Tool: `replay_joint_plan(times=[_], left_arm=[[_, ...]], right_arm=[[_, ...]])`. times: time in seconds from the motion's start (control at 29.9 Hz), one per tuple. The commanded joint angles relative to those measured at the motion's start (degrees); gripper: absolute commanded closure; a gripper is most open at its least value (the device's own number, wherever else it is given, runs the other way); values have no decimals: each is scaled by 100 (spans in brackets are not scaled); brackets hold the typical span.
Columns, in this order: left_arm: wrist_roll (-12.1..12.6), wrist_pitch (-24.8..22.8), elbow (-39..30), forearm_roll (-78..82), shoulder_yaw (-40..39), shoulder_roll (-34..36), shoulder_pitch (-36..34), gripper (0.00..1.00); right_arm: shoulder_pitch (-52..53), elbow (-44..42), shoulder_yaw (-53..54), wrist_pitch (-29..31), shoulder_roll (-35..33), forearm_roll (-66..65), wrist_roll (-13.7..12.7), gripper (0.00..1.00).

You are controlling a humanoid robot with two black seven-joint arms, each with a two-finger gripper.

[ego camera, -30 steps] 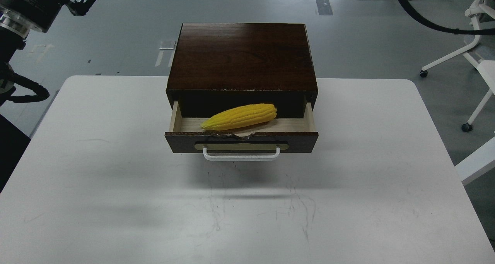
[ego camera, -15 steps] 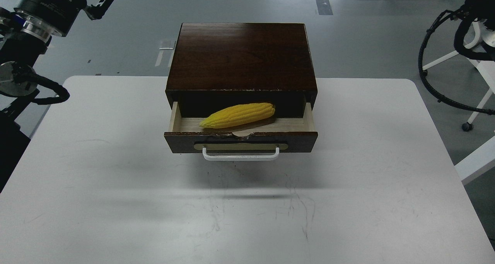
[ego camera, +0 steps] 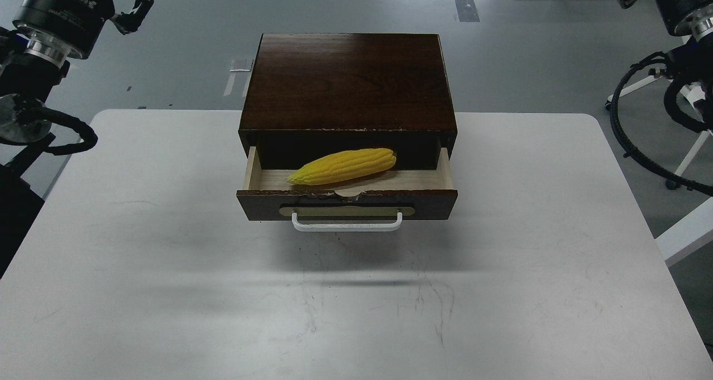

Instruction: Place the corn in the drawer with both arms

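A white table [ego camera: 167, 268] is seen filling most of the frame, its surface marked with faint scuffs toward the lower centre. At the upper centre of the frame, a dark wooden box [ego camera: 348, 79] is set on the table, its top lit with a dull sheen. From the front of the box, the drawer [ego camera: 346, 203] is shown pulled partway out, its pale wood sides and floor exposed and its dark front facing the bottom of the frame. The corn [ego camera: 342, 166] is pictured lying inside the open drawer, slanted, with its pointed end toward the left and its blunt end toward the right, close to the shadowed mouth of the box. A white bar handle [ego camera: 346, 224] is seen fixed on a pale olive plate across the drawer front.

At the upper left corner, the left gripper [ego camera: 129, 4] is held above the grey floor, well apart from the box; its claw fingers are seen parted, with nothing between them. At the upper right corner, only the right arm [ego camera: 682, 12] and its looping black cables are shown; whether the right gripper is spread or pressed together cannot be told.
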Motion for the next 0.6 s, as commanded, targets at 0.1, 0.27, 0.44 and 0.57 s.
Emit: replay_joint_plan(times=[0.1,0.27,0.44,0.57], left_arm=[[303,0,332,-322,-192,-125,35,2],[462,0,622,-473,-210,-318,61,2],[559,0,1027,-473,-316,-697,9,2],[814,0,1097,-473,-518,-723,26,2]], right_arm=[[-29,25,-5,5,0,-16,2,0],[-90,16,-57,58,35,-25,10,0],[-144,25,-66,102,123,-25,19,0],[-135,16,21,102,202,-25,19,0]])
